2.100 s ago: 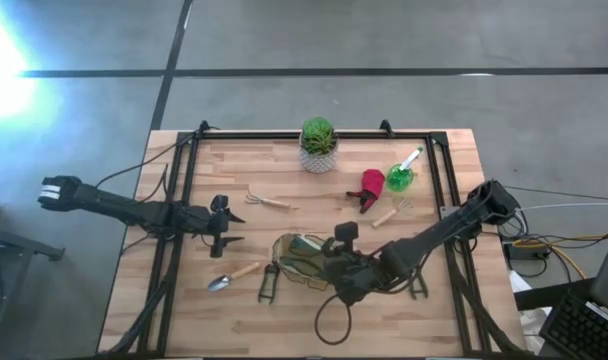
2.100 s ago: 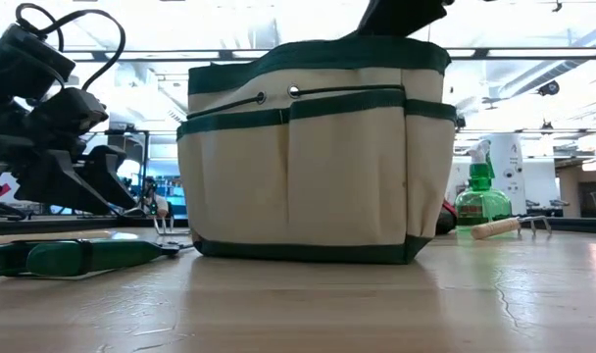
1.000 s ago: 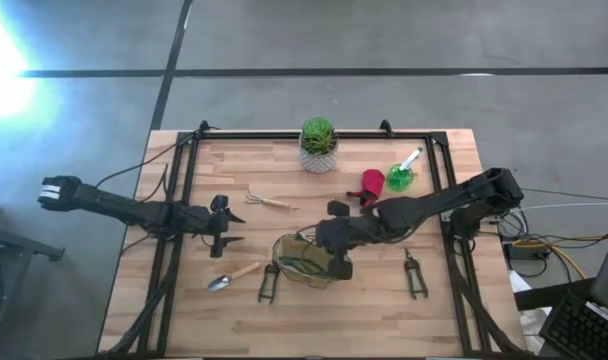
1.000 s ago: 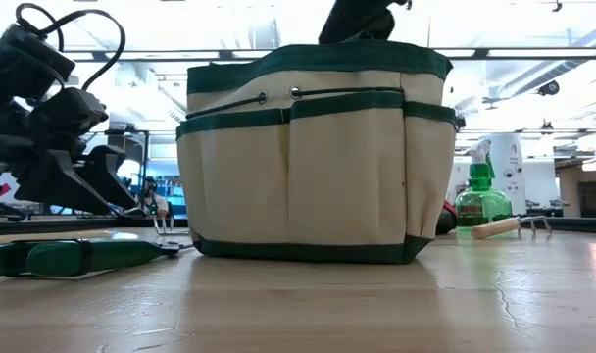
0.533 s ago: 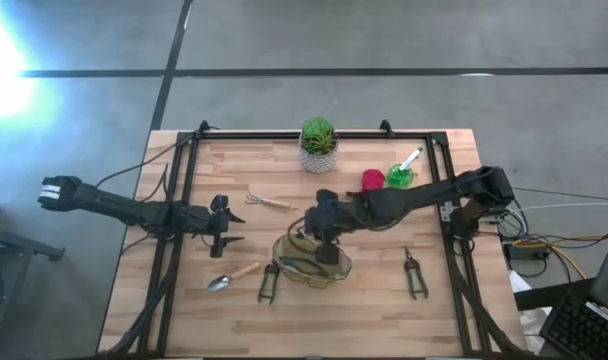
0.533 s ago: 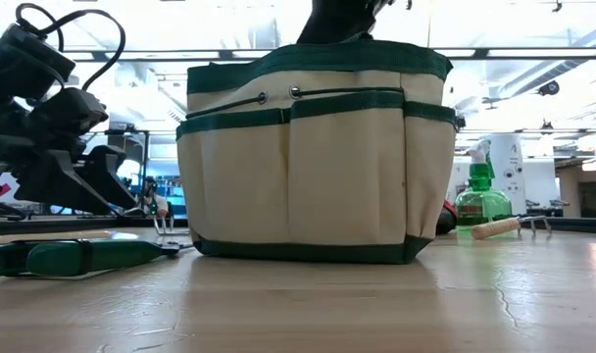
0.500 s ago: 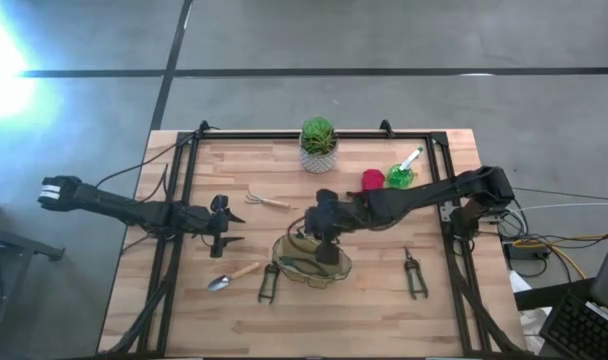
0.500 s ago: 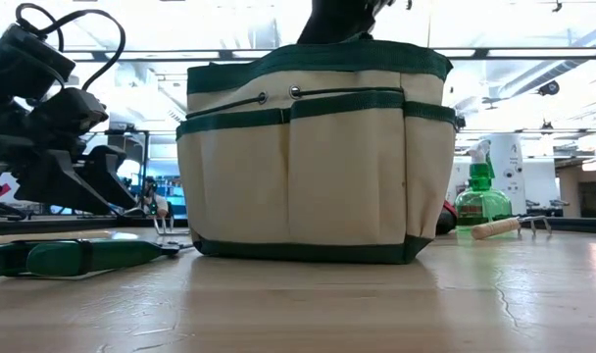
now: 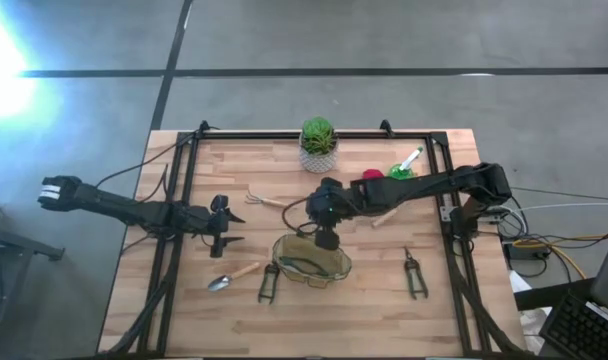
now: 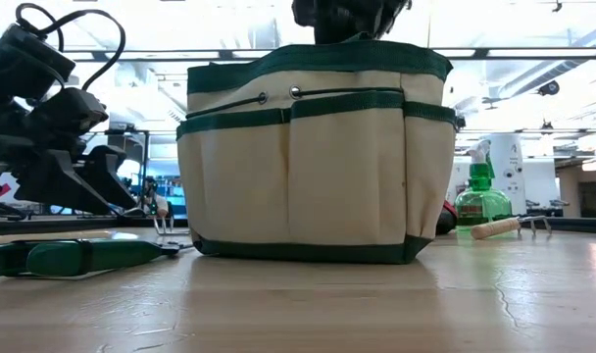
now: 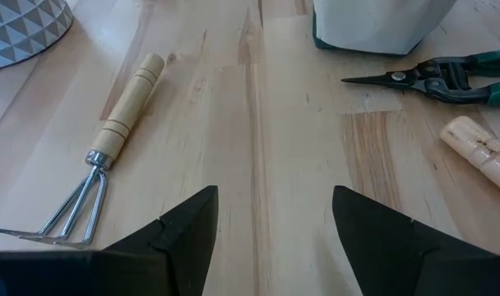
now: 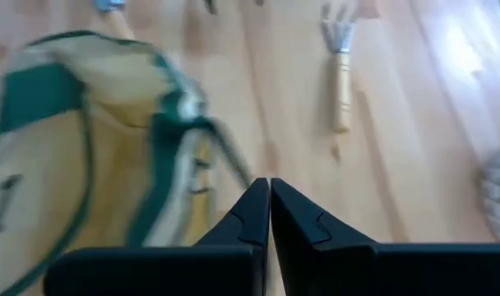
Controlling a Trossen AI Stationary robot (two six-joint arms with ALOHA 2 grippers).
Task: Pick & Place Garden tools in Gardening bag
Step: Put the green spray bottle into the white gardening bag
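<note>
We see the right pincer (image 9: 327, 238), clenched and empty, above the beige canvas gardening bag (image 9: 311, 262); the left pincer (image 9: 231, 223) gapes over the plank desk (image 9: 284, 310).

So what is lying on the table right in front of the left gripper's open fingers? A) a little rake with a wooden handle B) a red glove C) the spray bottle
A: the left wrist view shows the wooden-handled rake on the table ahead of the open left gripper.
</note>
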